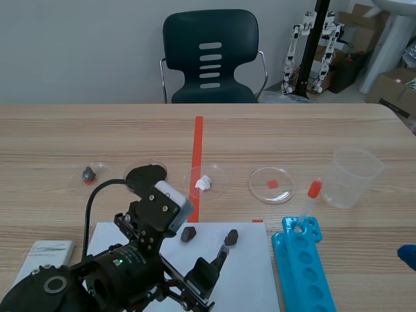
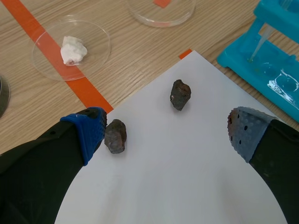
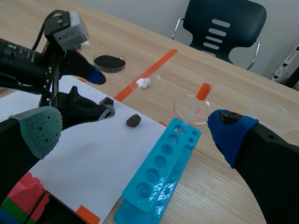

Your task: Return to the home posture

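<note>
Nearest, low at the left of the scene frame: the left gripper, spread wide with nothing in it, low over the white sheet. Its blue pad above and clear of the nearer dark stone. The second stone ahead, between the fingers and apart from both. Likewise wide open and empty, the right gripper, barely showing at the scene frame's lower right edge, near the blue rack and the pipette standing in it. Only the left arm still short of home, by the look of it, with nothing to carry, only to withdraw.

Likely trouble on the left: a low sideways pull dragging or rolling the nearer stone, perhaps off the sheet, or a low pull catching the paper and shifting both stones. Safer to lift first, then retreat. On the right: a needless swing clipping the pipette's orange bulb or nudging the rack, possibly toward the clear cup at right of centre. The petri dishes across the middle of the frame probably clear of the left arm's path.
</note>
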{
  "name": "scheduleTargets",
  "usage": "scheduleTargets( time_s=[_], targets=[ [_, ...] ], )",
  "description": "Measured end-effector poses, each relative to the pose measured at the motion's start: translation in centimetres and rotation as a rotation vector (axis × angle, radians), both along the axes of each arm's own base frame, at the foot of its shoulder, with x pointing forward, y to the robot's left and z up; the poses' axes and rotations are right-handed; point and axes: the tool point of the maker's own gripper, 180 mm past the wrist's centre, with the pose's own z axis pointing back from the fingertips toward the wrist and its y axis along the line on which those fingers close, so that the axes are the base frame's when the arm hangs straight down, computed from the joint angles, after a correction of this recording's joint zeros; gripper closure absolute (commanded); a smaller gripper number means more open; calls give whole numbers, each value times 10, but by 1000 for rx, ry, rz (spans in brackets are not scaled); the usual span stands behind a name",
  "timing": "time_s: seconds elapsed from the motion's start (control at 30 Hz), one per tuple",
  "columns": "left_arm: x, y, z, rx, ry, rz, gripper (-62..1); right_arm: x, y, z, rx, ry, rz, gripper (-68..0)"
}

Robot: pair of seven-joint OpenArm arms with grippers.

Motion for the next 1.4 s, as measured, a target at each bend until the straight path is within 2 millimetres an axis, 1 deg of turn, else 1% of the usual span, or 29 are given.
scheduleTargets(
  time_s=[0.23, 0.47, 0.57, 0.63, 0.87, 0.93, 1.07, 1.4],
  targets=[
    [5, 38, 33, -1, -68, 47, -542, 0, 0, 0, 0, 0, 0, -679],
    [-6, 81, 57, 23, -110, 88, -542, 0, 0, 0, 0, 0, 0, -679],
    [-13, 92, 71, 41, -132, 97, -542, 0, 0, 0, 0, 0, 0, -679],
    [-20, 92, 80, 51, -146, 81, -542, 0, 0, 0, 0, 0, 0, -679],
    [-49, 71, 119, 21, -207, -4, -542, 0, 0, 0, -1, 0, 0, -679],
    [-56, 67, 125, 13, -213, -18, -542, 0, 0, 0, -1, 0, 0, -679],
    [-66, 64, 126, 2, -198, -25, -542, 0, 0, 0, -1, 0, 0, -679],
    [-65, 64, 125, 7, -194, -24, -542, 0, 0, 0, 0, 0, 1, -679]
  ],
)
